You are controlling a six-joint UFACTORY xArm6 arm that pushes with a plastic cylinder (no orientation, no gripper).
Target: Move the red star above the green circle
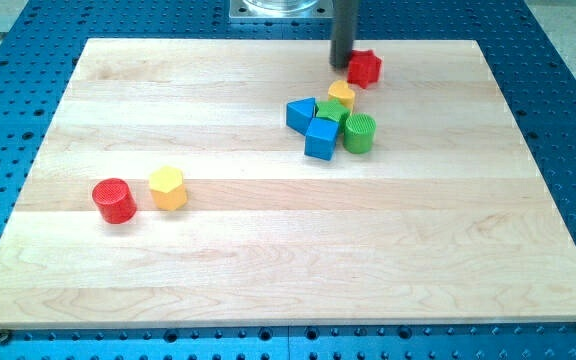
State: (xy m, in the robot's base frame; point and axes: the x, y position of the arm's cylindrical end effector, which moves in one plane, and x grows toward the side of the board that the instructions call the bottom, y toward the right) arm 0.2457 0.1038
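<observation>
The red star point(365, 68) lies near the board's top edge, right of centre. The green circle point(359, 132) stands below it, at the right end of a tight cluster. My tip point(341, 64) touches the red star's left side. The rod rises from there out of the view's top. A yellow block point(342, 95) sits between the red star and the green circle.
The cluster also holds a blue triangular block point(301, 113), a blue cube point(321, 139) and a green block point(332, 110). A red cylinder point(114, 200) and a yellow hexagon point(168, 187) sit at the view's left. The wooden board point(268, 260) lies on a blue perforated table.
</observation>
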